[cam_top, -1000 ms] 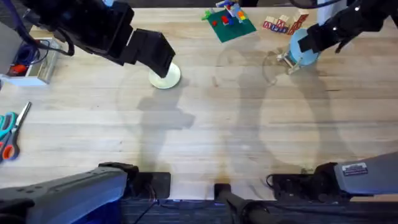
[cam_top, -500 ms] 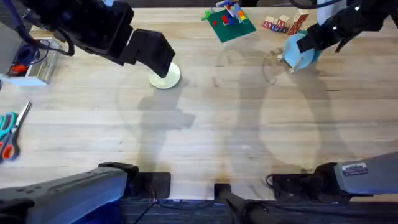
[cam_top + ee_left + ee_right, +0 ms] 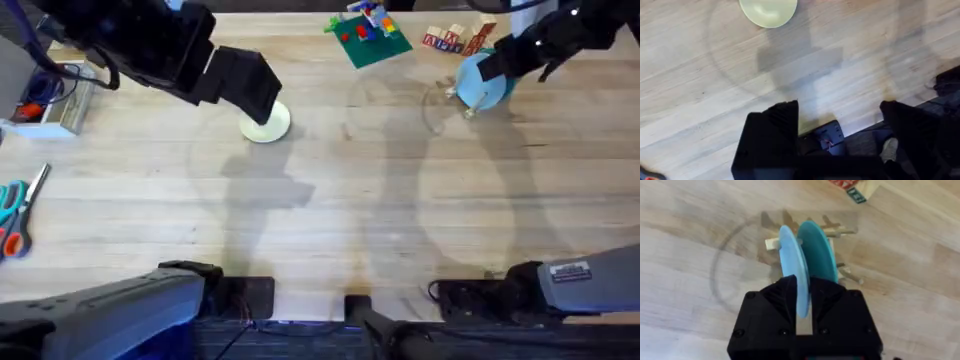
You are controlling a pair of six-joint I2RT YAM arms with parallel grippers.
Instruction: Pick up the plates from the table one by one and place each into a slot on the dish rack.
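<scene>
The blue plate (image 3: 794, 270) stands on edge, pinched at its upper rim between the black fingers of the right gripper (image 3: 802, 300), over the rack (image 3: 805, 240) at the table's far right; just beyond it from the gripper, the teal plate (image 3: 817, 250) stands upright in the rack's dowels, close beside the blue one, and whether the two touch cannot be told. From overhead, the blue plate (image 3: 484, 80) shows at the tip of the right gripper (image 3: 497, 68), with the rack (image 3: 455, 97) poking out on its left side.

The cream plate (image 3: 266, 122) lies flat on the table (image 3: 380, 200), partly under the left gripper (image 3: 250, 88), which hangs above it. In the left wrist view the cream plate (image 3: 768, 11) sits well ahead of the left gripper (image 3: 840, 112), whose fingers are spread wide with bare wood between them.

The table is pale plank wood with visible grain, crossed by soft arm shadows and faint ring marks. Behind the right gripper stand lettered blocks (image 3: 455, 38); farther left along the back edge is a green baseplate (image 3: 368, 38) with coloured bricks. Off to the left gripper's outer side sit a grey box (image 3: 45, 100) and, nearer the front edge, scissors (image 3: 18, 212) with teal and orange handles
</scene>
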